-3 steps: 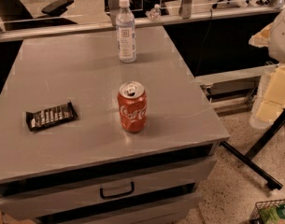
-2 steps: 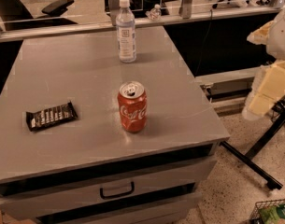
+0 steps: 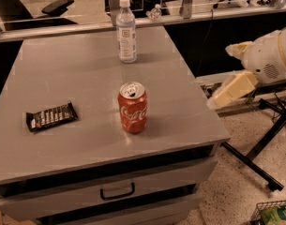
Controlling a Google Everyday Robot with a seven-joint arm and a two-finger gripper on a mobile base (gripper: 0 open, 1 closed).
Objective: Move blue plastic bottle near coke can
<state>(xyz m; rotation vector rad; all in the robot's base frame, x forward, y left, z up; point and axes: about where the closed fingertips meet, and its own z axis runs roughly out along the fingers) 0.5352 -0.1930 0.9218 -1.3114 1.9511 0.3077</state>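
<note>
The blue plastic bottle (image 3: 126,30) stands upright at the far edge of the grey cabinet top (image 3: 77,78); it is clear and bluish, with a white cap and a pale label. The coke can (image 3: 132,107) stands upright near the middle front, well apart from the bottle. My gripper (image 3: 228,91) is off the right side of the cabinet, level with the can and to the right of it. It holds nothing that I can see. The white arm (image 3: 269,55) comes in from the right edge.
A dark candy bar wrapper (image 3: 51,116) lies at the front left. A tiny clear bottle (image 3: 155,12) sits on the ledge behind the cabinet. A black stand's legs (image 3: 259,144) cross the floor on the right. A drawer handle (image 3: 117,191) shows below.
My arm and gripper have moved left, closer to the cabinet's right edge. The bottle, can and wrapper have not moved.
</note>
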